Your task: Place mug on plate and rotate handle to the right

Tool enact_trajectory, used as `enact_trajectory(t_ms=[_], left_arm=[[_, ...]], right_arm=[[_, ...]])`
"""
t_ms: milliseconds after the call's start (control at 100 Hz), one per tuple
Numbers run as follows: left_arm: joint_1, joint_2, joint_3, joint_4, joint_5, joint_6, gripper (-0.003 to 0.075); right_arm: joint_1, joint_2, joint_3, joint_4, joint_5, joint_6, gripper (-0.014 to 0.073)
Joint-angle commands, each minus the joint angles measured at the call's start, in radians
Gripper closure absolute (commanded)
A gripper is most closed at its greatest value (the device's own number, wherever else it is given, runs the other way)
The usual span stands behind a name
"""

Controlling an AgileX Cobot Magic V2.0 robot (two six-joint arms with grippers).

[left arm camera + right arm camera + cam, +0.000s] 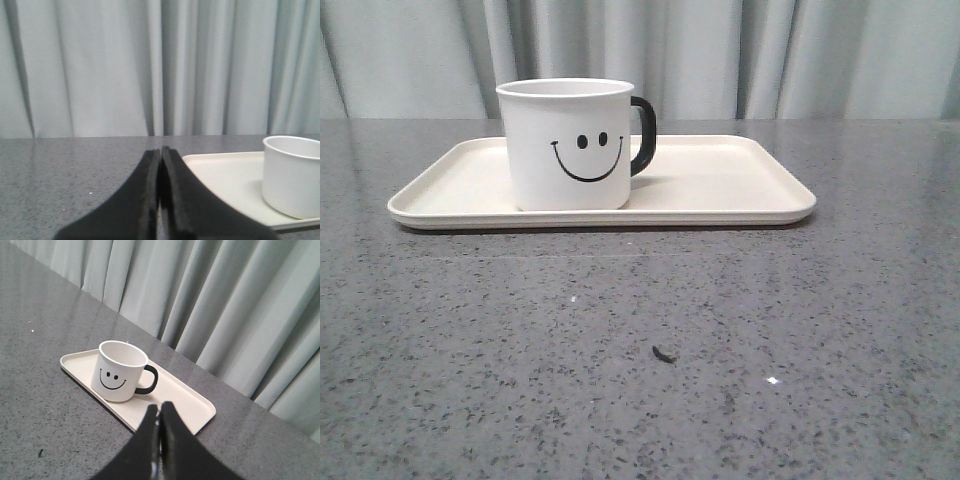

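The white mug (570,145) with a black smiley face stands upright on the left half of the cream plate (740,190). Its black handle (644,135) points right. The mug (120,371), handle (148,380) and plate (185,400) also show in the right wrist view, and the mug (292,175) and plate (225,175) in the left wrist view. My left gripper (161,152) is shut and empty, off the plate's left end. My right gripper (160,407) is shut and empty, raised in front of the plate's right part. Neither gripper shows in the front view.
The grey speckled table (640,350) runs around the plate. A small dark speck (664,354) lies on it in front. Pale curtains (770,50) hang behind the table's far edge.
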Motion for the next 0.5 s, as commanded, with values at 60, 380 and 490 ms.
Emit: enact_trajectory(t_ms=[60, 380, 490], left_arm=[[0.083, -0.019, 0.049, -0.016, -0.146, 0.006, 0.0739], [0.190, -0.056, 0.051, -0.016, 0.009, 0.006, 0.0739], [0.209, -0.056, 0.051, -0.016, 0.022, 0.006, 0.0739]], right_arm=[[-0.006, 0.011, -0.020, 0.020, -0.078, 0.001, 0.0654], [-0.006, 0.011, -0.020, 0.020, -0.078, 0.001, 0.0654], [-0.006, 0.011, -0.020, 0.020, -0.078, 0.001, 0.0654]])
